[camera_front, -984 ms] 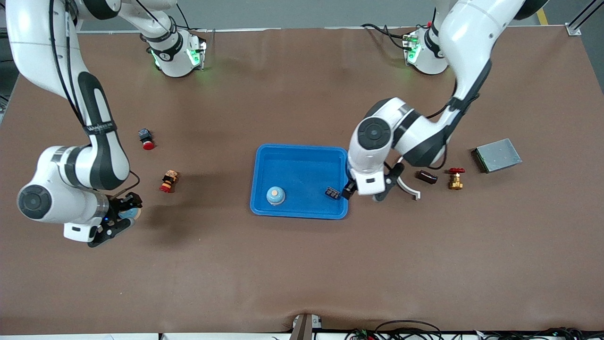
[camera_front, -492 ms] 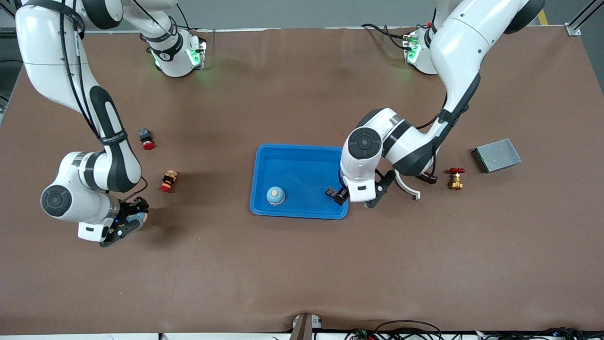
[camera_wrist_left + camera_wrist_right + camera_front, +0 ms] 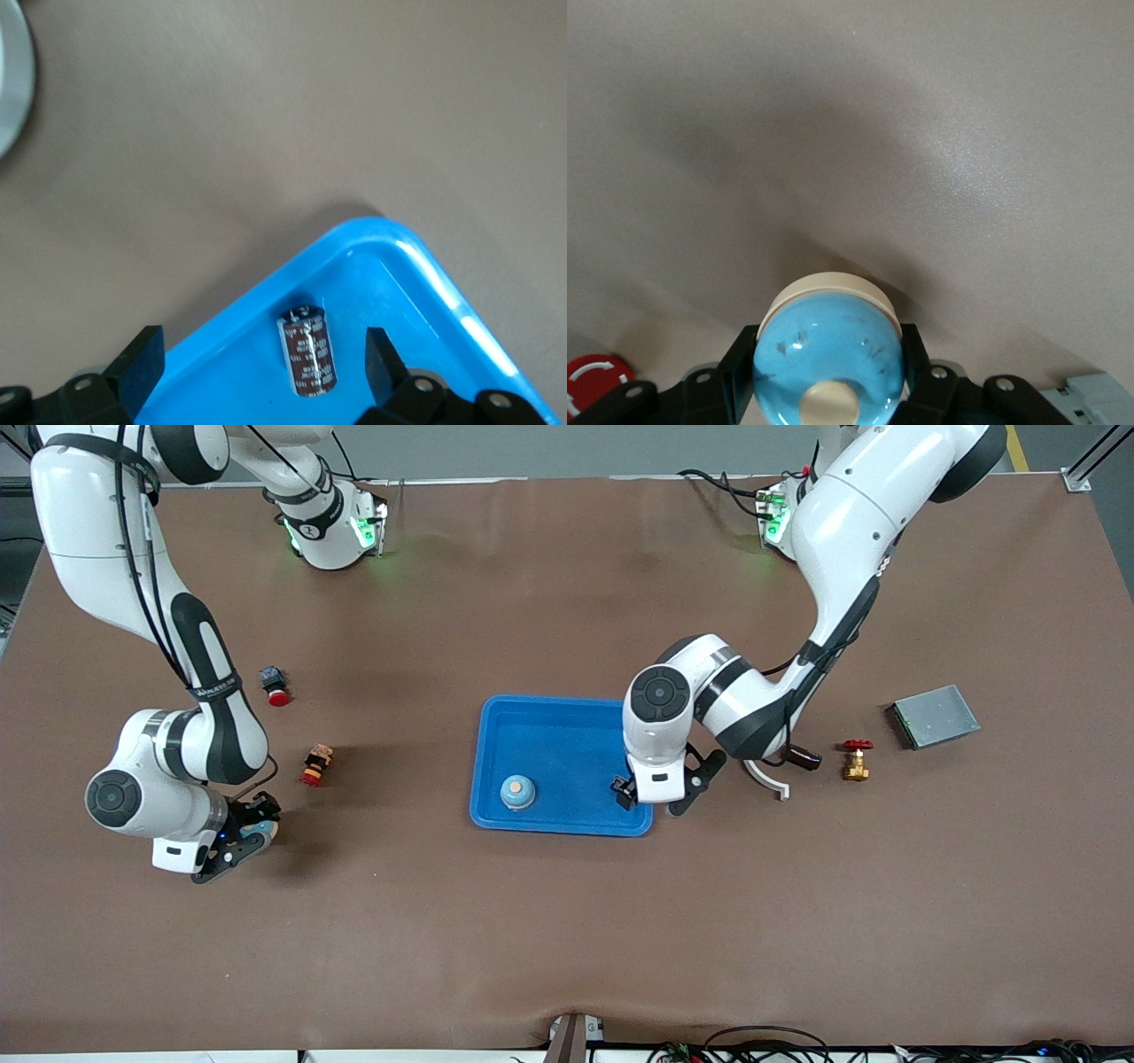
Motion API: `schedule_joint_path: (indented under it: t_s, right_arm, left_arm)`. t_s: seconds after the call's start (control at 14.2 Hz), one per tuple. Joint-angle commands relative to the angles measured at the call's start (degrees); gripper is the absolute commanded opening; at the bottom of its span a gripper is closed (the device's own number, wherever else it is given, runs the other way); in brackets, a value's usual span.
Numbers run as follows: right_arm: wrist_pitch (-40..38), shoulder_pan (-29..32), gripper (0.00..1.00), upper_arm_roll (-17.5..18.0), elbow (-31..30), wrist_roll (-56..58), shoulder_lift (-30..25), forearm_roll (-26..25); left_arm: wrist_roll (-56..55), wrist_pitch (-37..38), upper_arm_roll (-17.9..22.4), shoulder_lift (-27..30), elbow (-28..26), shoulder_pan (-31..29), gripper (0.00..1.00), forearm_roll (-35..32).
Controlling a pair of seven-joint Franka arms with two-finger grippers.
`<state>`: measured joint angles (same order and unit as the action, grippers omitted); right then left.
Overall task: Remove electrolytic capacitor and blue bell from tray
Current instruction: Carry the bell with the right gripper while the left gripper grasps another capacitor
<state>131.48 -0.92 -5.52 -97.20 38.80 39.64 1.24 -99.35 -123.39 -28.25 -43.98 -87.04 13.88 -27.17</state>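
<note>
Left gripper (image 3: 257, 376) hovers with fingers spread wide, straddling the electrolytic capacitor (image 3: 308, 351), which lies flat in the tray (image 3: 549, 726) corner, long axis running along the finger gap. Right gripper (image 3: 244, 834), over the tabletop, is clenched on a blue bell (image 3: 828, 359).

A brown table cover (image 3: 567, 921) fills the view, lightly wrinkled, evenly lit. Along its top edge runs grey floor (image 3: 567, 447) with a yellow stripe (image 3: 1019, 452).
</note>
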Motion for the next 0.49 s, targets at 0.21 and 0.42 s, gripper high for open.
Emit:
schedule_joint_path:
  t_s: [0.21,0.42]
  right_arm:
    - [1.0,1.4,0.19,1.2,0.0,1.2,0.6,-0.1]
    - [1.6,1.4,0.23,1.2,0.0,1.2,1.0,0.0]
  left_arm:
    - [-8.1,-3.1,0.5,-3.8,2.0,2.1,0.84,-1.1]
    - [-11.4,-5.5,0.6,-6.0,2.1,2.8,0.78,-1.2]
